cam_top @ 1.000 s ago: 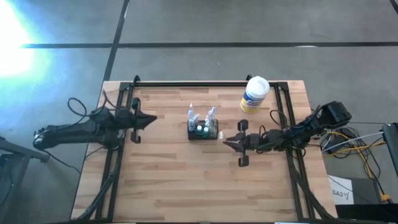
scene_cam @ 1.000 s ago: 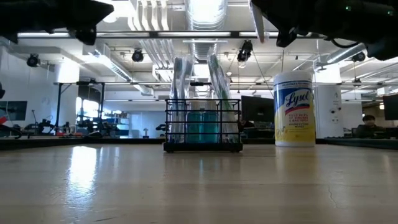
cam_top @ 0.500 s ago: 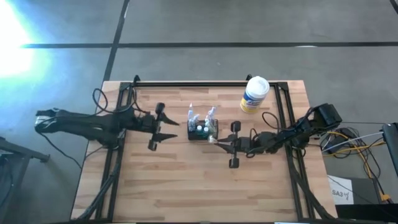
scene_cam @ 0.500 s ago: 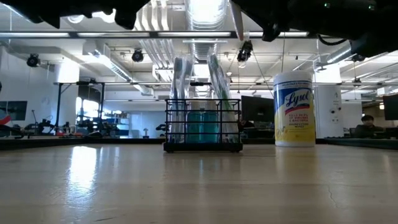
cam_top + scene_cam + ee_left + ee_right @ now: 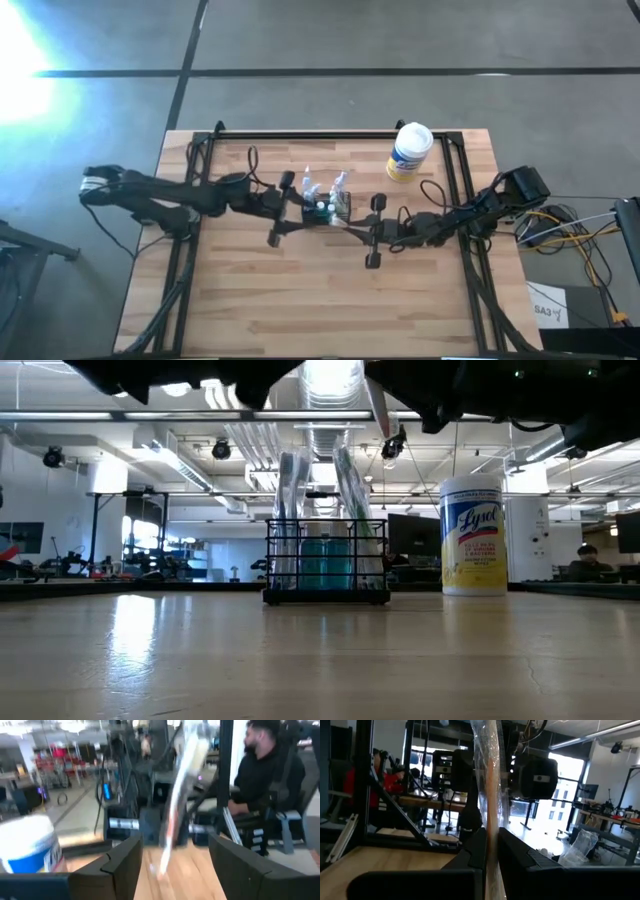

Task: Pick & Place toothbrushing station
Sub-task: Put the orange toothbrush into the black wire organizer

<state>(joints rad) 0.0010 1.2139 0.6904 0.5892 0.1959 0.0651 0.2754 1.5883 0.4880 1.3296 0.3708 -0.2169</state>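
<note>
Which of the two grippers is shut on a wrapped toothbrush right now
The right gripper. In its wrist view the jaws are pinched on a wrapped toothbrush. The left gripper has its jaws spread wide, the same wrapped brush ahead of them.

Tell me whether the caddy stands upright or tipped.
Upright: the low view shows the caddy flat on the table, its wrapped toothbrushes pointing up.

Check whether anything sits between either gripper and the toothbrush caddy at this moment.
Nothing visible does. The left gripper and right gripper flank the black mesh caddy closely; the Lysol tub stands off toward the table's far edge, clear of both.
</note>
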